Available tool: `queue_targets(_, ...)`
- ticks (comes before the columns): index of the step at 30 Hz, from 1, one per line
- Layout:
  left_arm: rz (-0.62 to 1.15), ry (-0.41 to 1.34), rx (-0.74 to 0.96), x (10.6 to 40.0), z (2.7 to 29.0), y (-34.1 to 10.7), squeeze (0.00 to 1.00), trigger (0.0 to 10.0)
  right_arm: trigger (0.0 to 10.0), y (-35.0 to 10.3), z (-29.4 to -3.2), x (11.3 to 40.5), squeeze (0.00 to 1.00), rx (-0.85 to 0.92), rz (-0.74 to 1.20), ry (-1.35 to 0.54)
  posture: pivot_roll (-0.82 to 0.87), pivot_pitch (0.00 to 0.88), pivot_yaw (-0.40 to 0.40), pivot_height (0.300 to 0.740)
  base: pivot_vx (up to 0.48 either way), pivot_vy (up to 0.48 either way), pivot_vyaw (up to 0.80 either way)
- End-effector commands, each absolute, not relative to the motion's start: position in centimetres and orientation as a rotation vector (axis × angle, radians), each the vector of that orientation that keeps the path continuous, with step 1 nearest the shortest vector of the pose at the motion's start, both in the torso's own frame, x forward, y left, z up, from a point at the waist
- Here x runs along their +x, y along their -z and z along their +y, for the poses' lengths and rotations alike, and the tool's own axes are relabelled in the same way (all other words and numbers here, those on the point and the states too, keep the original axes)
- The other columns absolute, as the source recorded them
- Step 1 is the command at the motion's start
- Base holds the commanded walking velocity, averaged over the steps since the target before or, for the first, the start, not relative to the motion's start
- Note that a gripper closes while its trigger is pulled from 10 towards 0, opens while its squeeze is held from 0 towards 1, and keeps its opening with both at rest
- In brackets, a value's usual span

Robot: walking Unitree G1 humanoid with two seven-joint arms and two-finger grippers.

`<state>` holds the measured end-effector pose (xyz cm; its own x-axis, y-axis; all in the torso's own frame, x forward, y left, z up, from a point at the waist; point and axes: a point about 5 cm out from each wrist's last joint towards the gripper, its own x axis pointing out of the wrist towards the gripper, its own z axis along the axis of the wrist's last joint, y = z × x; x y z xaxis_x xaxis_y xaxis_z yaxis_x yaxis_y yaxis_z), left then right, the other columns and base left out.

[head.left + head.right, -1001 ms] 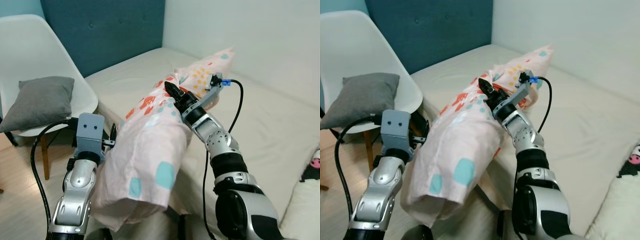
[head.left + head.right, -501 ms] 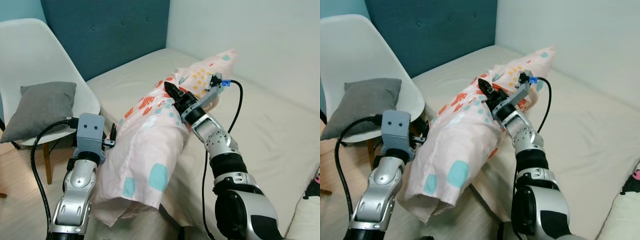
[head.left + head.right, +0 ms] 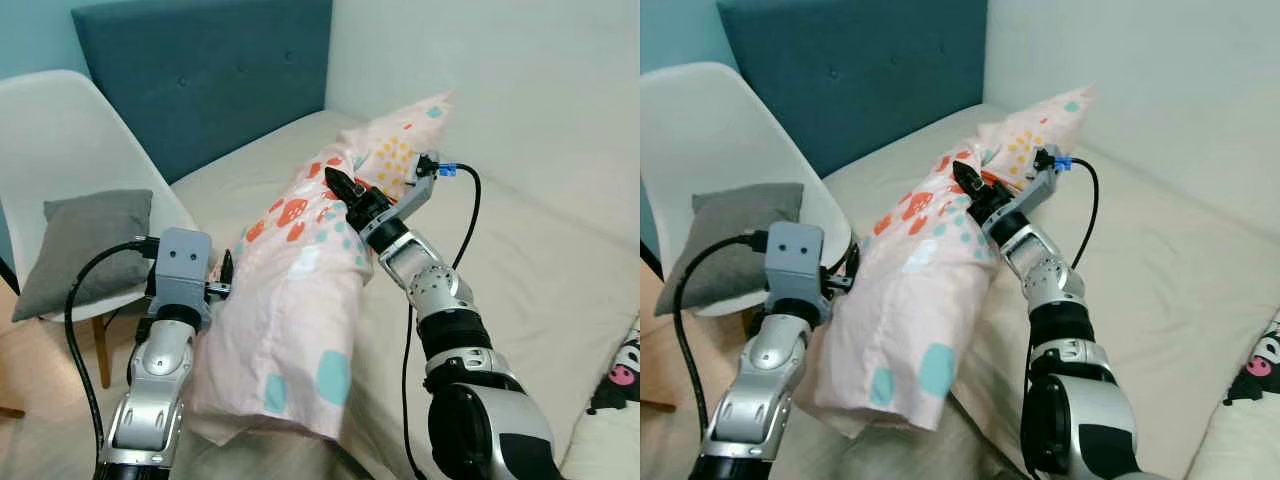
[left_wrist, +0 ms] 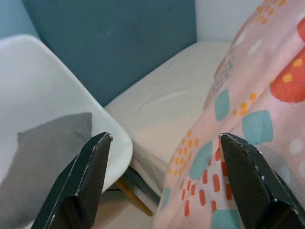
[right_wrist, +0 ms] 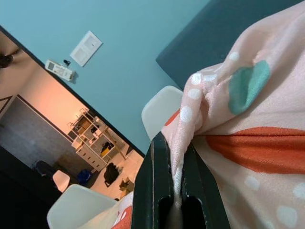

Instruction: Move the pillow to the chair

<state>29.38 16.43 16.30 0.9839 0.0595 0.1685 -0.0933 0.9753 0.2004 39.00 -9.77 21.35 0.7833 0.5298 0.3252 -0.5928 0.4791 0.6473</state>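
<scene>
- The pillow [image 3: 310, 270] is off the bed [image 3: 540, 250] over most of its length, slung between the two arms; its long axis runs from its far tip above the bed, past the right gripper [image 3: 340, 184], down to a hanging end near the left arm.
- The right gripper has its fingers pressed together on a fold of the pillow's cover, as the right wrist view shows: fabric is pinched between the two black fingers [image 5: 155, 191].
- The left gripper [image 4: 162, 181] is spread wide, its fingers [image 4: 88, 176] apart, with the pillow lying against the outer side of one finger and nothing clamped.
- The chair [image 3: 70, 150] lies beyond the left gripper, away from the pillow and the bed; the left arm is the nearer one to it.
- A grey cushion [image 3: 85, 245] already sits on the chair's seat, so the pillow would have to land on or beside it.
- I judge the carry must swing the pillow leftward across the gap; the hanging lower end could drag or snag on the chair's edge.
</scene>
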Motion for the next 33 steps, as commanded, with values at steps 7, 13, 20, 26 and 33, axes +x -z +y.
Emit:
queue_targets(7, -0.114, -0.077, 0.239, 28.6, 17.2, -14.9, 0.0, 10.0, 0.0, -21.2, -10.8, 39.1, 0.0, 0.737, -0.098, -0.673, 0.04, 0.0, -0.059, 0.715, 0.0, 0.0, 0.0)
queue_targets(13, 0.01, -0.072, 0.077, 27.3, 17.6, -12.6, 0.0, 10.0, 0.0, -17.3, -11.0, 38.1, 0.0, 0.588, 0.046, -0.675, 0.04, 0.0, -0.06, 0.735, 0.0, 0.0, 0.0)
queue_targets(20, 0.077, -0.065, -0.191, 26.3, 16.9, -11.5, 0.0, 10.0, 0.0, -13.9, -10.8, 36.4, 0.0, 0.48, 0.135, -0.704, 0.04, 0.0, -0.06, 0.74, 0.0, 0.0, 0.0)
queue_targets(26, 0.089, -0.08, -0.378, 26.6, 17.5, -10.4, 0.0, 10.0, 10.0, -13.9, -10.1, 35.9, 0.0, 0.409, 0.071, -0.763, 0.05, 0.0, -0.063, 0.74, 0.0, 0.0, 0.0)
queue_targets(33, 0.053, -0.067, -0.422, 27.2, 17.7, -10.9, 0.0, 10.0, 10.0, -14.3, -9.1, 35.6, 0.0, 0.347, 0.024, -0.82, 0.05, 0.0, -0.066, 0.74, 0.0, 0.0, 0.65)
